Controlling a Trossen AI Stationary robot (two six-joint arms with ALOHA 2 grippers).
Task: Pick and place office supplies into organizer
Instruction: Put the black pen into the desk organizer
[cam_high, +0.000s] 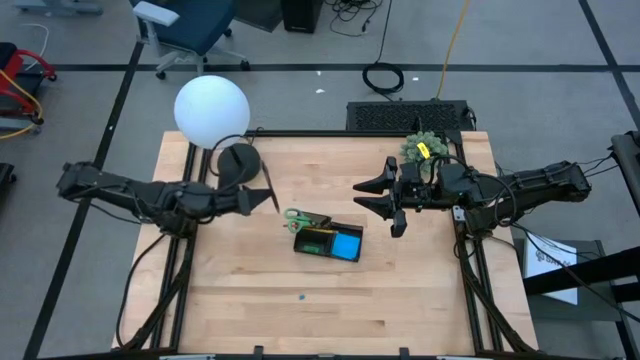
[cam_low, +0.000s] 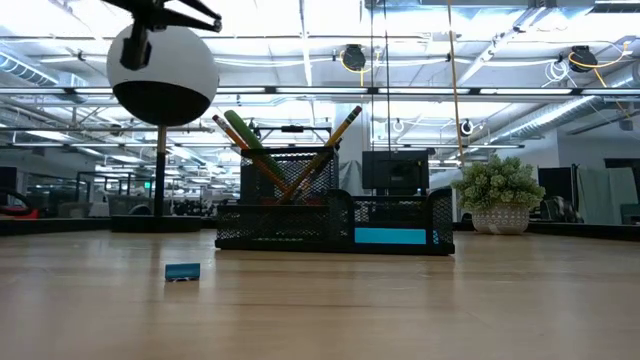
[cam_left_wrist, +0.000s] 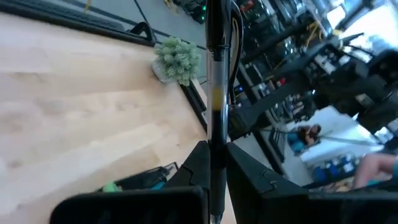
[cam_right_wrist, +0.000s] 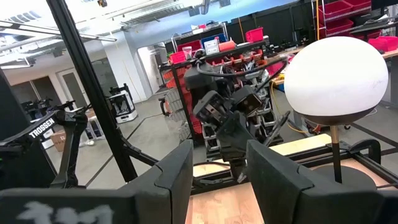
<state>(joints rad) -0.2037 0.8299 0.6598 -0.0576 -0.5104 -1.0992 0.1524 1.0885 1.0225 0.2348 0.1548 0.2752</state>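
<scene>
The black organizer (cam_high: 322, 243) stands mid-table, also in the low view (cam_low: 335, 222). It holds the blue pad (cam_high: 347, 245), two orange-yellow pencils (cam_low: 330, 140) leaning in its taller back section, and the green-handled scissors (cam_high: 297, 216) at its left end. A tiny eraser (cam_high: 302, 296) lies on the table nearer the front edge. My left gripper (cam_high: 256, 200) hovers left of the organizer, shut on a dark pen (cam_high: 272, 190). Right of the organizer, my right gripper (cam_high: 378, 196) hangs open and holds nothing. My left gripper pinches the dark pen between its two fingers (cam_left_wrist: 194, 167), gripping the barrel (cam_left_wrist: 215, 134) toward one end. The fingers come level from the table's left and lie across the pen. The pen is lifted clear of the table, with its long part (cam_left_wrist: 215, 62) sticking out past the fingers.
A lamp with a white ball (cam_high: 211, 110) and a round black base (cam_high: 238, 160) stands at the far left, close behind the left gripper. A green plant ball (cam_high: 422, 148) sits at the far right. Bare wood lies in front of the organizer.
</scene>
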